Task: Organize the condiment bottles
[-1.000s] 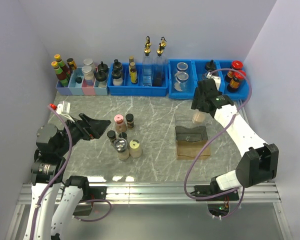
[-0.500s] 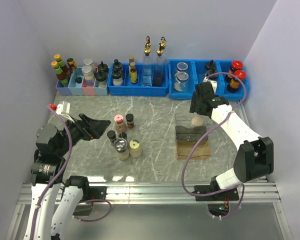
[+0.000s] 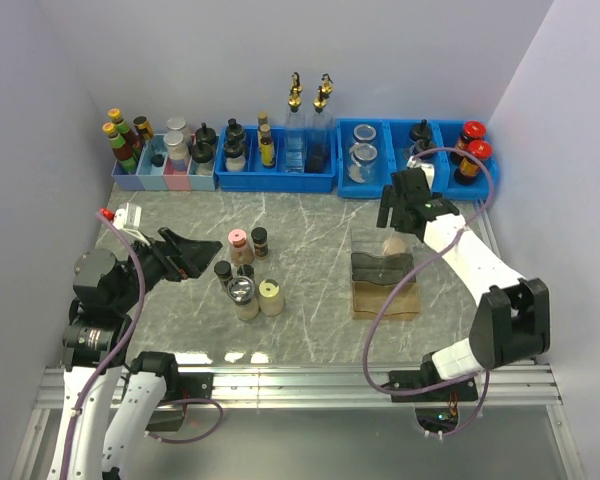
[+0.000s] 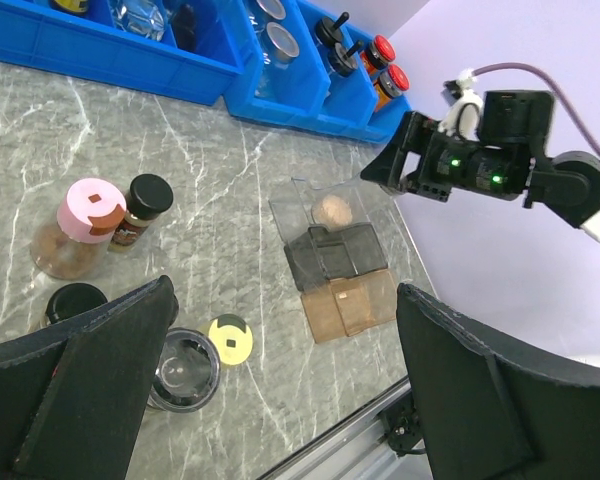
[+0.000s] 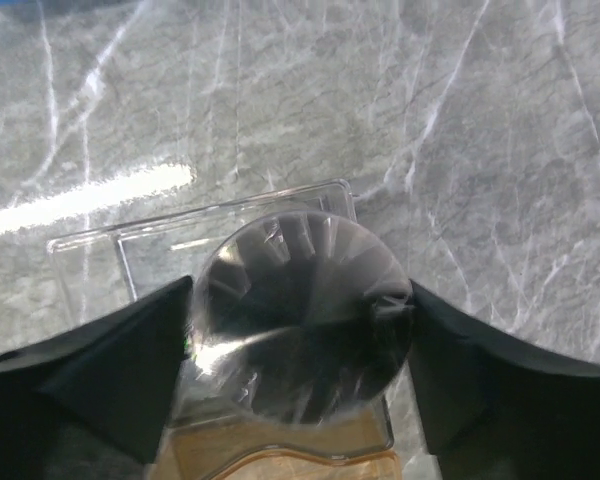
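My right gripper is opening to let go of a spice jar with beige contents, which stands upright on the back step of a clear tiered rack. In the right wrist view the jar's clear ribbed lid sits between my fingers. Several more jars stand grouped left of centre: pink-lidded, black-lidded, another black-lidded, a wider clear-lidded one and a pale-yellow-lidded one. My left gripper is open and empty, just left of this group.
Blue bins along the back hold bottles, among them tall gold-spouted bottles and red-capped sauce bottles. Pastel bins at the back left hold more. A metal rail runs along the near edge.
My right gripper has carried the beige jar slightly down, onto the back of the rack. The left arm has not moved.
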You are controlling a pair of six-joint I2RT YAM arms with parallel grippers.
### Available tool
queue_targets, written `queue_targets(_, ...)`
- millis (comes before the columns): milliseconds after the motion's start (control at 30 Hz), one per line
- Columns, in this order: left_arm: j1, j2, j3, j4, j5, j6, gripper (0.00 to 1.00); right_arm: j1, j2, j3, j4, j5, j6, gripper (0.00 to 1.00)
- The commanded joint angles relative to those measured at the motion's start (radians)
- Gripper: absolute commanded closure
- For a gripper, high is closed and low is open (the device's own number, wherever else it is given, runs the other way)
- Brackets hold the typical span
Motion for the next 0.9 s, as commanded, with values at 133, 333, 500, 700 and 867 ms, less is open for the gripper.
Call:
queue_targets(133, -0.004, -0.018, 0.004, 0.015, 0.0, -0.004, 0.01, 0.016, -0.176, 0.105, -0.01, 0.021, -0.011, 0.02)
queue_targets(333, -0.003, -0.022, 0.004, 0.002, -0.043, -0.008, 0.01, 0.189, -0.27, 0.119, -0.008, -0.097, -0.048, 0.01)
queue_targets(500, -0.003, -0.027, 0.011, -0.015, -0.097, -0.019, 0.01, 0.452, -0.245, 0.086, 0.05, -0.285, -0.095, 0.03)
queue_targets(700, -0.003, -0.028, 0.045, -0.106, -0.278, -0.037, 0.01, 0.742, -0.091, 0.138, 0.101, -0.315, -0.141, 0.02)
queue_targets(867, -0.003, -0.041, 0.085, -0.204, -0.465, -0.062, 0.01, 0.877, 0.052, 0.259, 0.096, -0.266, -0.152, 0.01)
